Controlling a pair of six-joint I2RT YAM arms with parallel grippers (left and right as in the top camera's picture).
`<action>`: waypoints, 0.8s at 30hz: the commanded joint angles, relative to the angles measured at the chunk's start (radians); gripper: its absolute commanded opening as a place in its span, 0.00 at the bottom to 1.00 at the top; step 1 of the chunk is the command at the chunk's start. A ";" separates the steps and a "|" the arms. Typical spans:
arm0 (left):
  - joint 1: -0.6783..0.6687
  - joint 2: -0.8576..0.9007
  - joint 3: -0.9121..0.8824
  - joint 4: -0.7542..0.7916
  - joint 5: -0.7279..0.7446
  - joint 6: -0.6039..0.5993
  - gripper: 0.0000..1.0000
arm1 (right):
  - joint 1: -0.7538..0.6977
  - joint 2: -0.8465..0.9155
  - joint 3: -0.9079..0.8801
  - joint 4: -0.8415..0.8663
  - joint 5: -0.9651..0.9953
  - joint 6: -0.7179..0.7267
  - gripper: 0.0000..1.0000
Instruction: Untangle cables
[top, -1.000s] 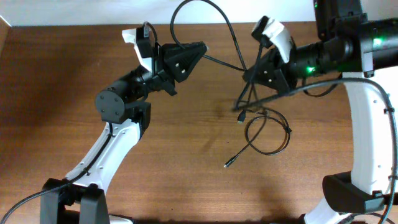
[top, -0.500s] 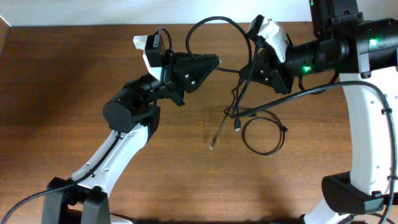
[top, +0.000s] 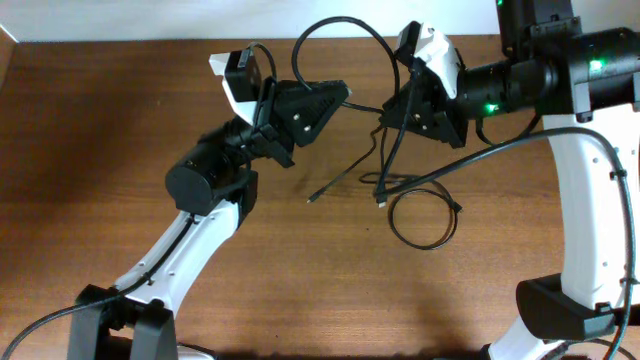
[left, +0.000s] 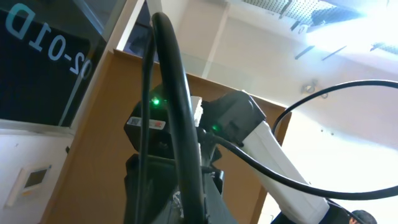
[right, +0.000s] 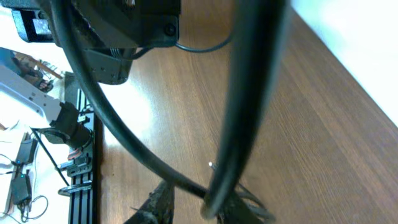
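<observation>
Cables (top: 340, 19) arch across upper centre, a loop lying below on the table (top: 100, 150); left gripper (top: 340, 97) pinches a strand, right gripper (top: 392, 112) is part open. Best draw apart slowly, so the knot loosens.

The overhead camera looks down at a slant on the bench (top: 100, 150) from well above. It takes in both arms: the left arm (top: 200, 230) rises from the lower edge and the right arm (top: 590, 200) from the lower right, with a strip of white wall along the top.

The left wrist camera is tilted upward, off the bench, toward ceiling and room. A cable (left: 174, 124) crosses very near its lens, and behind it stands the right arm (left: 249, 124) with its green light, which the overhead view also shows.

The right wrist camera looks down and across the bench (right: 298, 143). A blurred cable (right: 249, 93) lies close to its lens, and the left arm (right: 124, 25) fills the top. It shares both the bench and that arm with the overhead view.
</observation>
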 joint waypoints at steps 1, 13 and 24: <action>-0.036 -0.021 0.009 0.013 -0.031 -0.011 0.00 | 0.030 0.011 -0.006 0.004 -0.048 -0.038 0.22; 0.032 -0.021 0.009 0.011 0.010 -0.010 0.99 | 0.046 0.008 0.000 0.003 -0.049 0.001 0.04; 0.128 -0.021 0.009 -0.320 0.439 0.044 0.99 | -0.171 -0.036 0.148 0.021 0.123 0.124 0.04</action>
